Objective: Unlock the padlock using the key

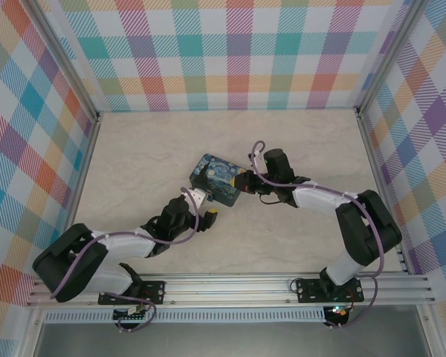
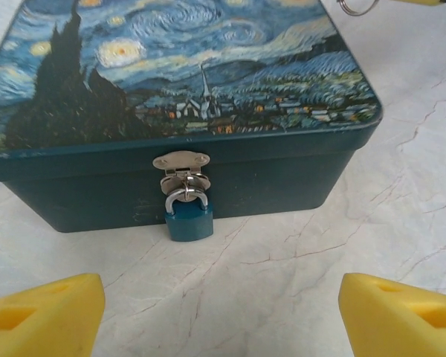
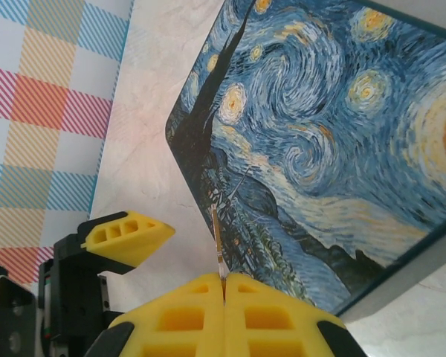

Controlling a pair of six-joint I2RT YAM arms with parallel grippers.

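**Padlock**: blue-teal body with a thin silvery shackle, shackle seated. It hangs from the metal hasp on the front wall of the starry-night box. Whether its body touches the bench cannot be told.

**Left gripper**: jaws spread wide, with a yellow fingertip at each lower corner of its wrist view. The padlock lies ahead of the gap, centred between the tips and apart from both.

**Key**: thin brass-coloured blade, pinched at its base.

**Right gripper**: jaws pressed together on the key, whose blade points out over the box lid near the lid's edge.

**Box**: seen from above, it sits about mid-bench, well apart from every edge. The left gripper is at its near side and the right gripper at its right side.
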